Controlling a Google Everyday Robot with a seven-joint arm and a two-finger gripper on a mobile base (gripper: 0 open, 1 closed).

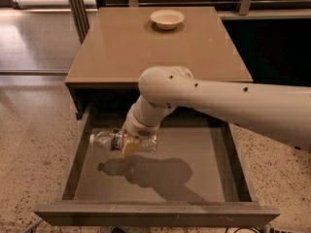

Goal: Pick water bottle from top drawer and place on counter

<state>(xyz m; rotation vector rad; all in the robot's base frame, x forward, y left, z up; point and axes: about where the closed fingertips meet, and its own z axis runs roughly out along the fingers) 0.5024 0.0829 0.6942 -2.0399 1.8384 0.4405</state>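
The gripper (pixel 132 147) hangs inside the open top drawer (pixel 209 169), fingers clamped on the water bottle (pixel 109 140). The bottle lies sideways in the grasp, white cap pointing to the drawer's left wall. Its shadow falls apart from it on the flat drawer bottom, so it looks to be held clear of that surface. That puts the task at the carry step: picked, not yet placed.

The next move calls for raising the bottle above the drawer walls and past the counter's front edge, then reaching back over the counter (pixel 146 52). The sideways bottle sticks out to the left, so it needs room at that edge.

The counter is a smooth, glossy tan top. A small pale bowl (pixel 167 18) sits near its far edge, leaving wide bare space in front. Speckled floor (pixel 34 130) surrounds the cabinet, and the white arm (pixel 233 101) comes in from the right.
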